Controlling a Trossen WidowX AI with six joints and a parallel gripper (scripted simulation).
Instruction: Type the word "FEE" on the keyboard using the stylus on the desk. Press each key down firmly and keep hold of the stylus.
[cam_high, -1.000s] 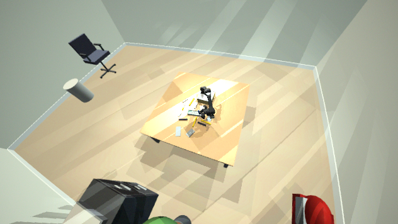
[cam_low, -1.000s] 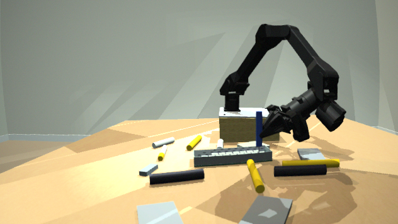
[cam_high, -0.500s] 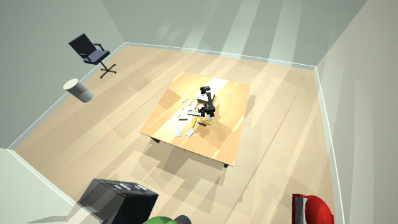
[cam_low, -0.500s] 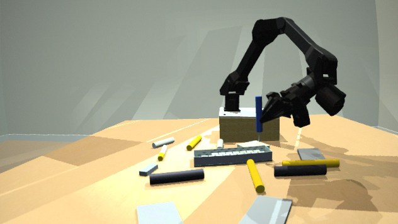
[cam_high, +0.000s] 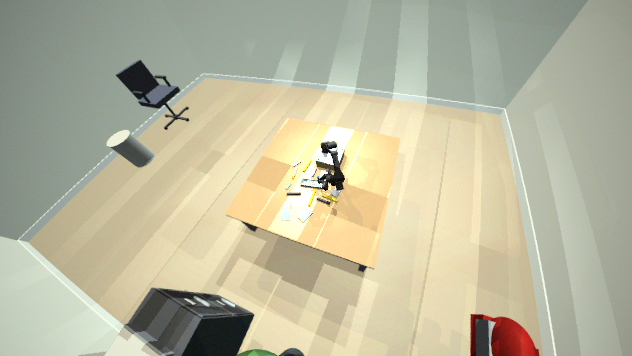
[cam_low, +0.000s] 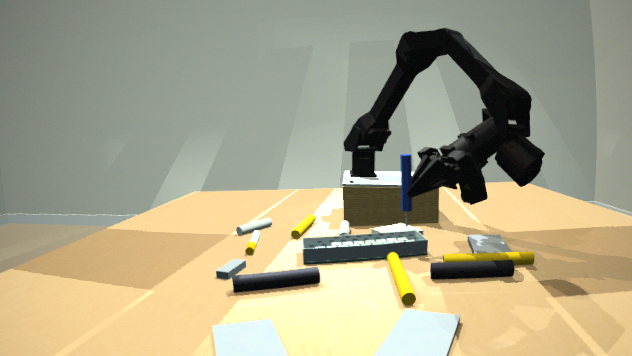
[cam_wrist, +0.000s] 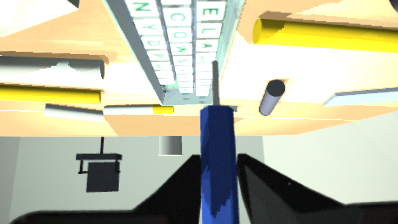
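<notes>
My gripper (cam_low: 410, 191) (cam_wrist: 218, 162) is shut on the blue stylus (cam_low: 406, 180) (cam_wrist: 218, 135), which stands upright with its thin grey tip down. The keyboard (cam_low: 365, 253) (cam_wrist: 137, 45) (cam_high: 311, 183) is a shallow grey-green tray with rows of white keys. In the exterior view the tip hangs a little above the keyboard's right end. In the wrist view the tip overlaps the right-hand row, just past the keys lettered E (cam_wrist: 207, 12), L and A. The key exactly under the tip cannot be told. No F key can be made out.
A yellow rod (cam_low: 401, 278) (cam_wrist: 325, 36) and a black cylinder (cam_low: 276, 279) (cam_wrist: 272, 97) lie in front of the keyboard. Another yellow rod (cam_low: 520, 258) and black cylinder (cam_low: 472, 270) lie to its right. The arm's base stands on a box (cam_low: 390, 205) behind.
</notes>
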